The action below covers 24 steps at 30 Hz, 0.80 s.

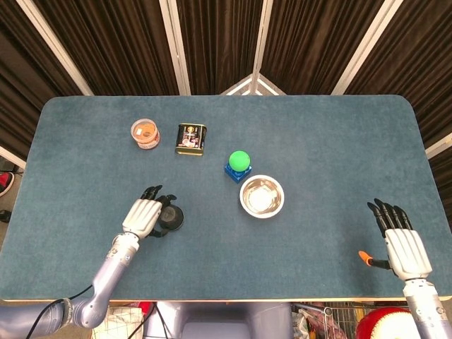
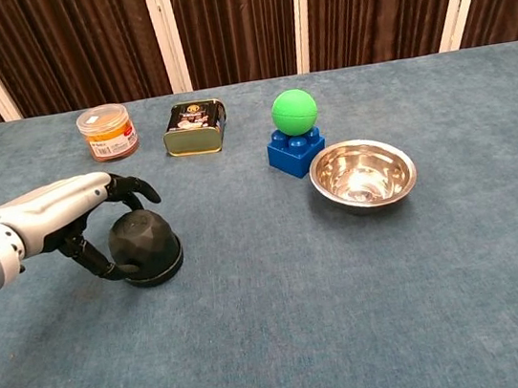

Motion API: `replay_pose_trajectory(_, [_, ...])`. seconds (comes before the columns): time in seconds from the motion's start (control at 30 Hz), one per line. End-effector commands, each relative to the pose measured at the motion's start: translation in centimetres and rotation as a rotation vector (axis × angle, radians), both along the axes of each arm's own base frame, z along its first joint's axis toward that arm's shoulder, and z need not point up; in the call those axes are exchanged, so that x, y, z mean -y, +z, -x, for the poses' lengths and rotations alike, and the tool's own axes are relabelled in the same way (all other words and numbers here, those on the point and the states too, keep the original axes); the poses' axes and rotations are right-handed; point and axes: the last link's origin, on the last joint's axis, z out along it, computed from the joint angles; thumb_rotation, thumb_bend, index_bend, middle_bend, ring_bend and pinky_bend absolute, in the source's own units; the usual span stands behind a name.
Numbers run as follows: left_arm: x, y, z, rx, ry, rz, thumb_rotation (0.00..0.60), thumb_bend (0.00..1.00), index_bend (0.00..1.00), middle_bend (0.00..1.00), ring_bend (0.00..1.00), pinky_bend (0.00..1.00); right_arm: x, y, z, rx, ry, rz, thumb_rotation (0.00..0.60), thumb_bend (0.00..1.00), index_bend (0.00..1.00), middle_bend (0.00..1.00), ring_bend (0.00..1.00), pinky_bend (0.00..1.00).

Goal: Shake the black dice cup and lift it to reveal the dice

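While the blue tabletop [image 1: 318, 134] fills most of the head view, the steel bowl [image 1: 262, 196] sits just right of centre, empty. Lower left, the left hand [image 1: 143, 215] arches over the black dice cup [image 2: 147, 245], which stands mouth-down on the tabletop; fingers curl over its top and the thumb reaches round its near side, though firm contact cannot be told. Lower right, the right hand [image 1: 402, 241] hovers above the tabletop, fingers spread, holding nothing. Upper left stand a gold tin [image 1: 191, 138] and an orange-lidded jar [image 1: 145, 133]. A green ball [image 2: 294, 111] rests on a blue block [image 2: 296, 152] just beside the bowl.
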Motion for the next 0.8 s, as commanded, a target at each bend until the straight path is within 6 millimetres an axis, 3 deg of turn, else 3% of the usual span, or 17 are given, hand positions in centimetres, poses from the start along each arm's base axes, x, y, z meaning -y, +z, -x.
replay_pose_trajectory(0.03, [0.0,0.0,-0.2,0.008,-0.001,-0.004,0.600,0.42,0.26,0.33,0.00,0.00,-0.2,-0.1,0.1,0.001,-0.003,-0.004,0.600,0.19,0.03,0.00,0.01,0.00])
replay_pose_trajectory(0.27, [0.3,1.0,-1.3,0.039,-0.011,-0.013,0.600,0.44,0.28,0.36,0.00,0.00,-0.2,0.0,0.0,0.002,0.004,0.001,0.600,0.18,0.03,0.00,0.01,0.00])
replay_pose_trajectory(0.57, [1.5,3.5,-4.6,0.077,-0.087,-0.048,0.600,0.44,0.28,0.36,0.00,0.00,-0.3,0.0,0.0,0.006,0.006,0.004,0.600,0.18,0.03,0.00,0.01,0.00])
replay_pose_trajectory(0.8, [1.0,1.3,-6.7,0.111,-0.073,-0.025,0.600,0.43,0.28,0.33,0.00,0.00,-0.3,0.2,0.0,0.008,0.003,0.005,0.600,0.18,0.03,0.00,0.01,0.00])
